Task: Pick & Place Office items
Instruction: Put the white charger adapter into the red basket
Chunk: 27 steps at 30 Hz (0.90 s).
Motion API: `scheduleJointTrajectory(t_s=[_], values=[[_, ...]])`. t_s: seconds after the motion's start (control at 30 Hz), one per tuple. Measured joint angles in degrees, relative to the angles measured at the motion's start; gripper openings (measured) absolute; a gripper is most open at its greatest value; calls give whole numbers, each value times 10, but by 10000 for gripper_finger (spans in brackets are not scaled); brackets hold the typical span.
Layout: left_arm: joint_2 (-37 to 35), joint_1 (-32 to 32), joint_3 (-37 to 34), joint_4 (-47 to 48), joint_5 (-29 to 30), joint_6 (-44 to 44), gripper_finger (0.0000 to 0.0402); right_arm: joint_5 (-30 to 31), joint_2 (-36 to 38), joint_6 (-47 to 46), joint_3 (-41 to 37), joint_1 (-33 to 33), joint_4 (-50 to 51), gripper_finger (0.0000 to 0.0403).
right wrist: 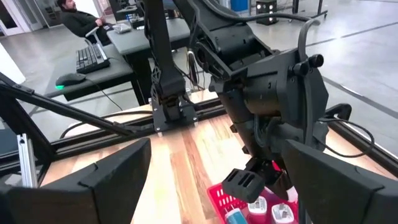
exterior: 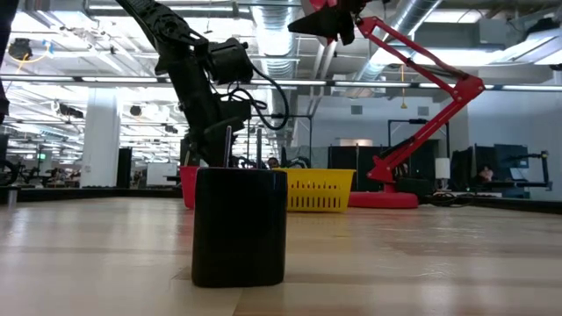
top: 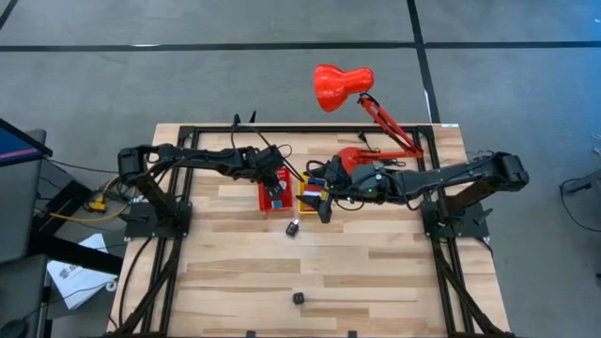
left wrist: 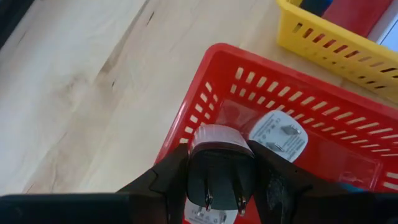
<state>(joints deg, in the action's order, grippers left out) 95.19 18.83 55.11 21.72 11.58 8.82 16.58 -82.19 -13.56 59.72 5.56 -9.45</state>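
Wooden surface (top: 376, 272) with red bin (top: 274, 195) and yellow bin (top: 313, 195).
A black plug (left wrist: 219, 177) is gripped between the left jaws (left wrist: 217, 186) over the red bin; the right jaws (top: 324, 208), parted and empty, are held high above the yellow bin.

A large red articulated desk lamp (top: 362, 113) is seen at the far edge of the pale wooden plank worktop (top: 376, 272), its round head (top: 336, 86) reaching beyond that edge. Just in front of the lamp's base, a small yellow slotted plastic bin (top: 311, 194) is set beside a small red slotted plastic bin (top: 273, 196). Beyond the left arm's side of the table, a seated person (right wrist: 79, 20) is visible at a desk with a keyboard (right wrist: 91, 56).
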Motion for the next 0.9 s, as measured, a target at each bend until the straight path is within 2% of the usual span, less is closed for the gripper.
scheduleJointTrajectory(t_s=[0.9], values=[[18,-11,0,-7,3,4,141,0,0,0,0,0,0,356]])
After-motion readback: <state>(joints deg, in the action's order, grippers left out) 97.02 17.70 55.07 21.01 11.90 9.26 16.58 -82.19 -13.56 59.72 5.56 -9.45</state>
